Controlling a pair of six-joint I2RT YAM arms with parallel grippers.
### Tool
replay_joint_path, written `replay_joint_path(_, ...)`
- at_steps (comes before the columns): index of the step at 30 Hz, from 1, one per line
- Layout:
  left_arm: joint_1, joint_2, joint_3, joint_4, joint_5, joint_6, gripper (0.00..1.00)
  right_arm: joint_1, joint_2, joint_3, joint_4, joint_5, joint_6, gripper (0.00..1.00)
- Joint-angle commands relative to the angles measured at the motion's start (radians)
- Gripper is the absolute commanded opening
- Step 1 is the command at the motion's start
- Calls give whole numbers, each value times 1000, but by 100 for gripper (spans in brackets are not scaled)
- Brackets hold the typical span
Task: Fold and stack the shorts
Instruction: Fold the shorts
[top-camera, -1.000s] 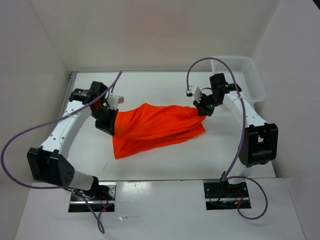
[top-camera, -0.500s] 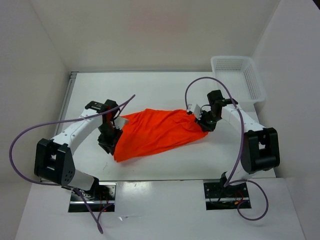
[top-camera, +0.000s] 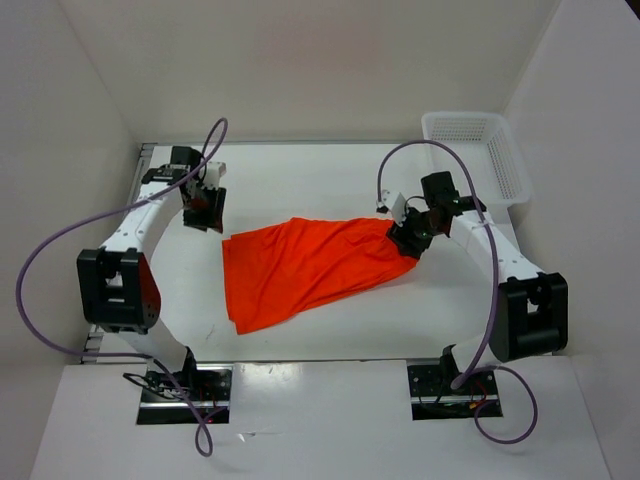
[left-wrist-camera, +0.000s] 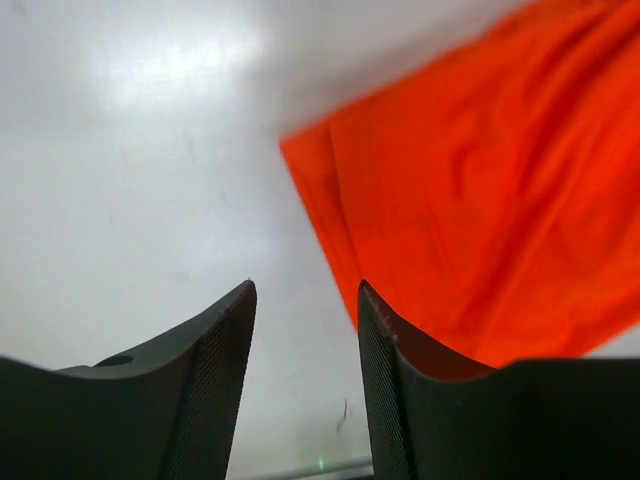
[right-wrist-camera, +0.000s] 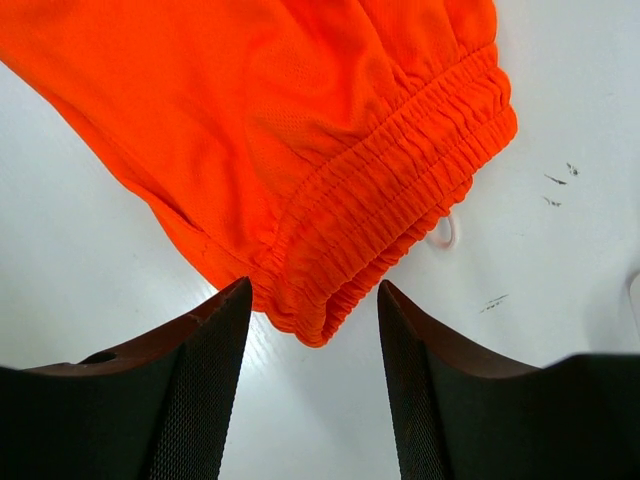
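Note:
The orange-red shorts (top-camera: 310, 265) lie flat on the white table, elastic waistband (right-wrist-camera: 400, 190) to the right and leg hems to the left. Up at the back left, my left gripper (top-camera: 203, 208) is open and empty, clear of the cloth; in its wrist view a corner of the shorts (left-wrist-camera: 480, 190) lies beyond the fingertips. My right gripper (top-camera: 408, 240) is open just off the waistband's end; the gathered band's tip (right-wrist-camera: 310, 325) sits right before the gap between its fingers, not held.
A white mesh basket (top-camera: 478, 150) stands at the back right corner. A white drawstring loop (right-wrist-camera: 445, 232) pokes out beside the waistband. Walls close in on the left, back and right of the table (top-camera: 300, 175).
Both grippers have let go of the shorts and opened. The left arm pulled back toward the rear of the table; the cloth dropped and now lies spread flat. The right gripper backed slightly off the waistband.

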Motion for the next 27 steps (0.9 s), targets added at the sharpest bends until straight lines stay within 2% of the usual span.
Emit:
replay_joint_path(1,-12,118,70,187,24,4,53,5,-46,20,26,-41,55,59)
replay_joint_path(4,-34,206,102,244,24,4,55,5,-34,-9,86,-41,95,59)
replay_joint_path(6,-34,238,144,253,86,4,55,5,-23,-9,106,-32,116,59)
replay_joint_path(11,-46,301,123,239,137,4,56,5,8,-18,152,-23,153,59)
replay_joint_path(17,-57,356,90,280,128,4,57,5,51,-27,184,33,153,59)
replay_joint_path(20,-57,367,90,291,116,4,52,5,72,-27,184,33,153,59)
replay_joint_path(21,-57,367,78,291,116,4,44,5,72,-27,184,33,153,59)
replay_joint_path(23,-57,367,66,291,106,4,37,5,82,-47,175,33,144,58)
replay_joint_path(27,-46,332,66,238,169,4,34,5,69,-90,157,42,115,58)
